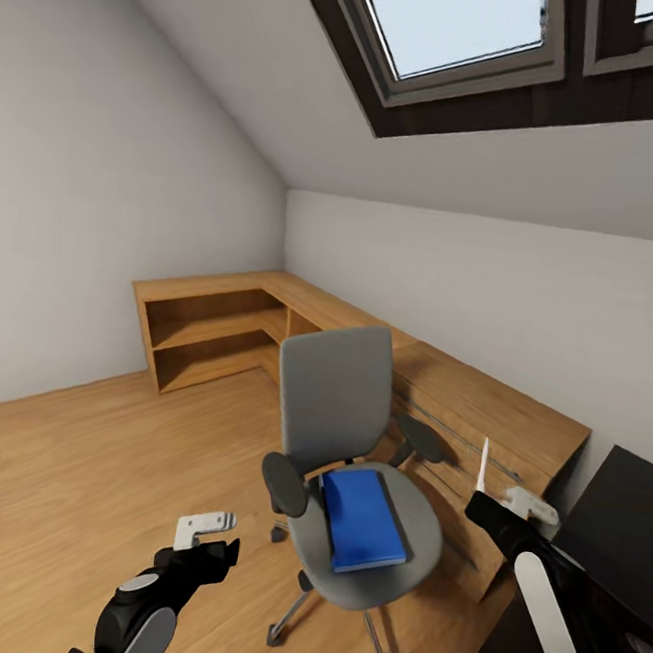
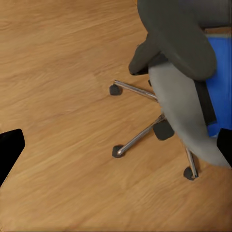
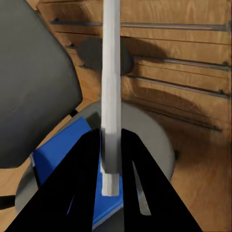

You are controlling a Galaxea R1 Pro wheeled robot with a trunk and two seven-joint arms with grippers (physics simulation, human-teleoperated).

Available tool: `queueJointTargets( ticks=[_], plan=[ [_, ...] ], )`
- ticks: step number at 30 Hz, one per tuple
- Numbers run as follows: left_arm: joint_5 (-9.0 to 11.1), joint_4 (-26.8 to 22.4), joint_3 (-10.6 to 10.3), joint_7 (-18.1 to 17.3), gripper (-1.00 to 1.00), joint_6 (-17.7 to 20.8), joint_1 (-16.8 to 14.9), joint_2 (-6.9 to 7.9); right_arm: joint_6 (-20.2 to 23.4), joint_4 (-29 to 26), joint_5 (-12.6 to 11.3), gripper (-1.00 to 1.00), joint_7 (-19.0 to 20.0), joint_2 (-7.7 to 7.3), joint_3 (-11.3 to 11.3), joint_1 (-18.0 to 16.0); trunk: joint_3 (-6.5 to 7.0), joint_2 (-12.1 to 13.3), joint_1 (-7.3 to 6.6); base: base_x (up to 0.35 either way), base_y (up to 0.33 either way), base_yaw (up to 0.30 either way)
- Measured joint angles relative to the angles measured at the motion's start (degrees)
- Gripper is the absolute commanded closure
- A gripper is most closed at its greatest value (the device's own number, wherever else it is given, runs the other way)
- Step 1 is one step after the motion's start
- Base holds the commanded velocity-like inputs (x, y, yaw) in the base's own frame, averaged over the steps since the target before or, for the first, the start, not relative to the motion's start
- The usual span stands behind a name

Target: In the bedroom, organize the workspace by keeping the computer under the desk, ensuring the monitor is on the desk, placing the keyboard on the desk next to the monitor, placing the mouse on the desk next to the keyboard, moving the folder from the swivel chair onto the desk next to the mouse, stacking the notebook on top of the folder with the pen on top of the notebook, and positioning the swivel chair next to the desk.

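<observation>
In the head view, the swivel chair (image 1: 357,470) is seen at centre with the folder (image 1: 361,519) lying flat on its seat, tilted toward five o'clock. The left tool (image 1: 206,533) hangs empty at the chair's eight o'clock, its fingers seemingly apart. The right tool (image 1: 521,505) is held at the chair's three o'clock, a thin white pen (image 1: 482,466) standing upright from it. The black tabletop (image 1: 628,519) is glimpsed at the right edge.

In the left wrist view, the chair's chrome base, floor (image 2: 63,96) and a strip of folder are shown; the dark fingertips sit far apart.

In the right wrist view, the pen is seen clamped between the dark fingers, above the folder.

The folder step is judged to be in hand: the left tool would need to be brought over the seat.
</observation>
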Motion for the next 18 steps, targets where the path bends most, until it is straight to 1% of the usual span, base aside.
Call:
queueJointTargets(
  ticks=[11, 13, 14, 18],
  plan=[
    [0.06, 0.04, -0.49, 0.82, -1.00, -0.01, 0.00, -0.01, 0.02, 0.06, -0.01, 1.00, 0.00, 0.00, -0.67, 0.00, 2.59, 4.42, -2.42, 0.000, -0.009, -0.245],
    [0.08, 0.03, -0.50, 0.85, -1.00, -0.02, 0.00, 0.00, 0.03, 0.12, 0.01, 1.00, 0.00, 0.00, -1.57, 0.00, 3.06, 5.22, -2.86, 0.000, -0.190, -0.221],
    [0.12, 0.25, -0.68, 0.86, -1.00, 0.01, 0.01, 0.00, 0.06, 0.20, 0.06, 1.00, 0.01, 0.00, -2.52, -0.01, 3.29, 5.62, -3.08, 0.000, -0.269, -0.126],
    [0.12, 0.65, -0.85, 0.86, -1.00, 0.05, 0.00, 0.01, 0.04, 0.32, 0.00, 1.00, 0.01, 0.02, -2.96, -0.01, 4.07, 7.22, -3.95, 0.000, -0.294, -0.038]
  ],
)
